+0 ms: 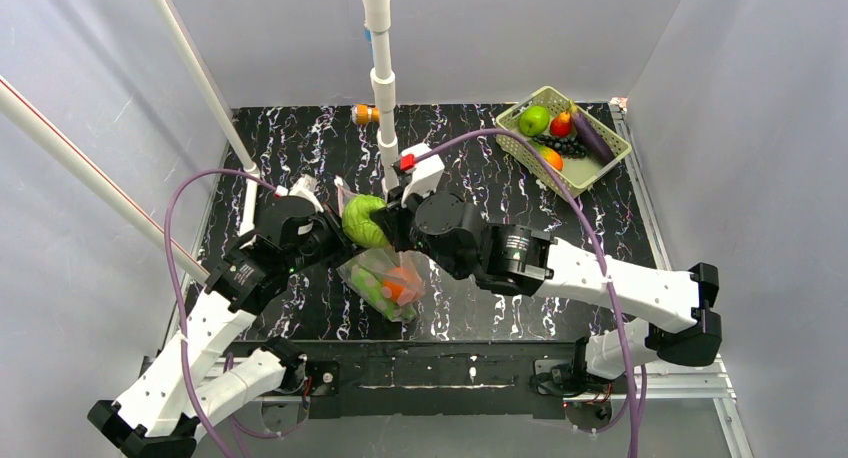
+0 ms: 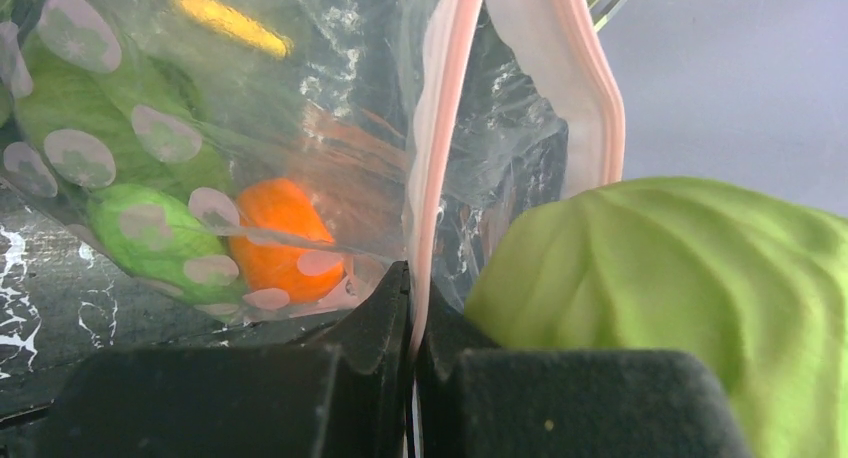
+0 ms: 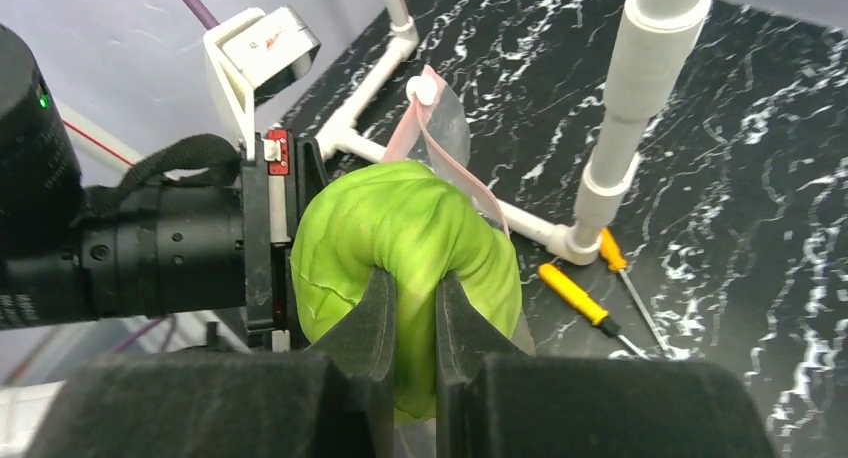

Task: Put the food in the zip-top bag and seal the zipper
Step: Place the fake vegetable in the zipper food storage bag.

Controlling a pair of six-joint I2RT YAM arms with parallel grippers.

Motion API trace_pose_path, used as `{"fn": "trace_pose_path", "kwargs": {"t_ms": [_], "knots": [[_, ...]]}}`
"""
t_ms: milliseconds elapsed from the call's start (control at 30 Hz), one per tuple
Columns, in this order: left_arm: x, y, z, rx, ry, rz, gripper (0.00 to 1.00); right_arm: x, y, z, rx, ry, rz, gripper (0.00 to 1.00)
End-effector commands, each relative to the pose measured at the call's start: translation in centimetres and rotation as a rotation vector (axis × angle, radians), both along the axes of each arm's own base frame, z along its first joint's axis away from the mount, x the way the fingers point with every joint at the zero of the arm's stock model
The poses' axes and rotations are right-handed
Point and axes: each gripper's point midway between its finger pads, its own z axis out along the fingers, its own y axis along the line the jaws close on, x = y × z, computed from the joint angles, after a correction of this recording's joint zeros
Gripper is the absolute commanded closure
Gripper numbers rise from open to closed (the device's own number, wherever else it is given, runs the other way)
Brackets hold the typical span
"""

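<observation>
the zip-top bag (image 2: 200, 128) is clear with mauve-pink dots, its zipper (image 2: 440, 128) a pale pink strip, and an orange ball (image 2: 285, 238) and green pieces (image 2: 150, 233) show through it. the leafy piece (image 3: 400, 228) is light green with faint veins, the screwdriver (image 3: 570, 293) handle yellow, the table (image 1: 300, 138) black marbled with white. the mesh basket (image 1: 604, 170) is pale green, holding a green apple (image 1: 534, 120), red fruit (image 1: 561, 124) and purple eggplant (image 1: 592, 133).

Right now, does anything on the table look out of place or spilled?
Two yellow-handled screwdrivers lie on the table at the foot of the white pipe: tools, not food. A small orange object also sits alone at the far edge.
</observation>
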Motion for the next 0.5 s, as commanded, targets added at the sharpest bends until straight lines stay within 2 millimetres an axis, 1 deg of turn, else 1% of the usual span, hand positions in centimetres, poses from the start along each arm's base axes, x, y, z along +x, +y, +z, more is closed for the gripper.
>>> {"fn": "trace_pose_path", "kwargs": {"t_ms": [0, 133, 167, 200, 267, 333, 467], "knots": [[-0.4, -0.4, 2.8, -0.058, -0.071, -0.025, 1.0, 2.2, -2.1, -1.6, -0.239, -0.154, -0.125, 0.99], [-0.6, -0.1, 3.3, -0.056, -0.079, -0.021, 1.0, 2.6, -2.2, -1.9, -0.344, -0.218, -0.152, 0.99], [-0.7, 0.0, 3.3, -0.055, -0.079, -0.018, 1.0, 2.7, -2.3, -1.7, -0.364, -0.242, -0.161, 0.98], [-0.7, 0.1, 3.2, -0.052, -0.08, -0.014, 1.0, 2.8, -2.4, -1.5, -0.383, -0.266, -0.173, 0.94], [-0.7, 0.3, 3.2, -0.053, -0.078, -0.008, 1.0, 2.8, -2.4, -1.0, -0.396, -0.287, -0.173, 0.78], [-0.7, 0.2, 3.1, -0.055, -0.073, -0.004, 1.0, 2.1, -1.6, -0.5, -0.363, -0.273, -0.106, 0.65], [-0.6, 0.0, 3.0, -0.059, -0.064, -0.01, 1.0, -1.3, 1.0, 1.3, -0.218, -0.194, 0.119, 0.44]]}}
